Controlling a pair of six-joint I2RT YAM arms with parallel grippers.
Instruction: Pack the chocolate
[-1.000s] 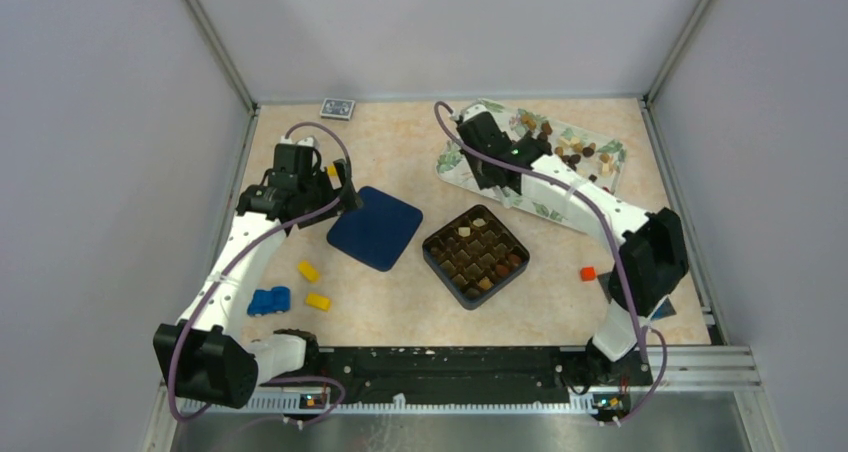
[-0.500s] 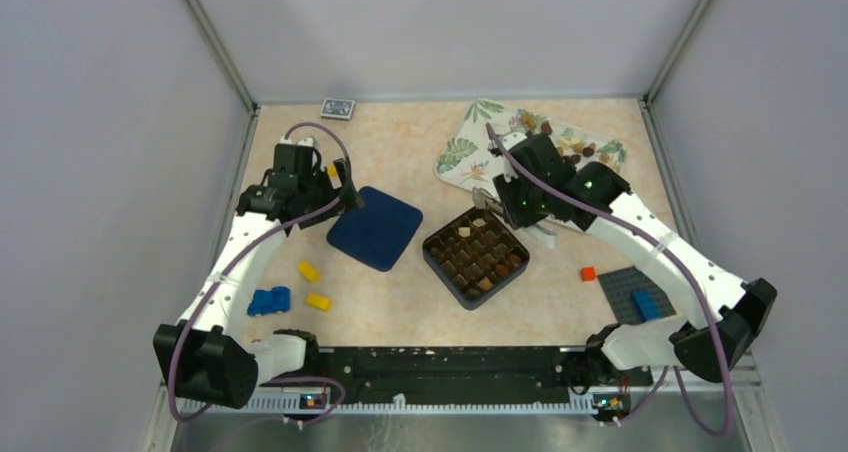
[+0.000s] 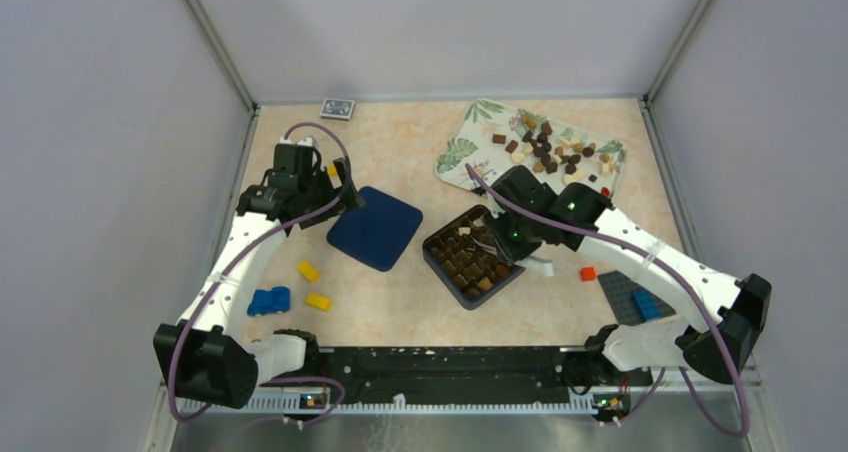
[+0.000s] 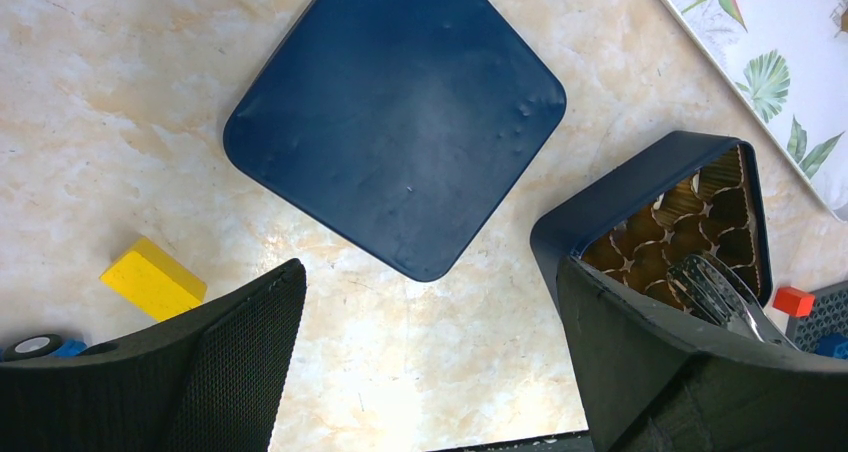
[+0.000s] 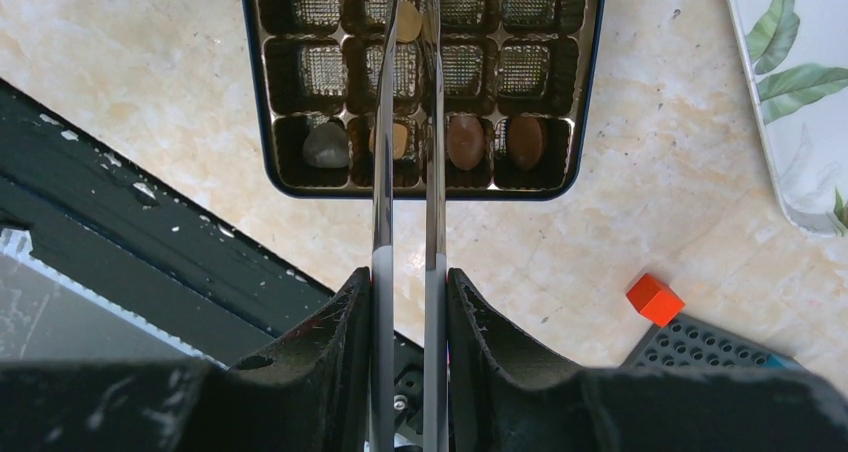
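Chocolates [image 3: 548, 149], dark brown, light brown and cream, lie on the leaf-print tray [image 3: 455, 157]. The dark blue box [image 3: 432, 247] has gold cells. A few pieces lie in its near row in the right wrist view [image 5: 465, 140]. My right gripper [image 3: 510, 240] is shut on metal tongs [image 5: 432, 152] over the box [image 5: 420, 194]. A tan piece [image 5: 407, 20] sits between the tong tips above a cell. My left gripper [image 4: 428, 272] is open and empty above the table by the lid.
The blue box lid [image 3: 375, 228] lies left of the box. Yellow bricks [image 3: 308, 270] and a blue toy [image 3: 269, 300] lie near left. A red brick [image 3: 588, 273] and grey baseplate [image 3: 630, 294] lie right. A card deck [image 3: 338, 108] is at the back.
My right arm has swung from the tray to over the box, carrying the tongs. The left arm has not moved.
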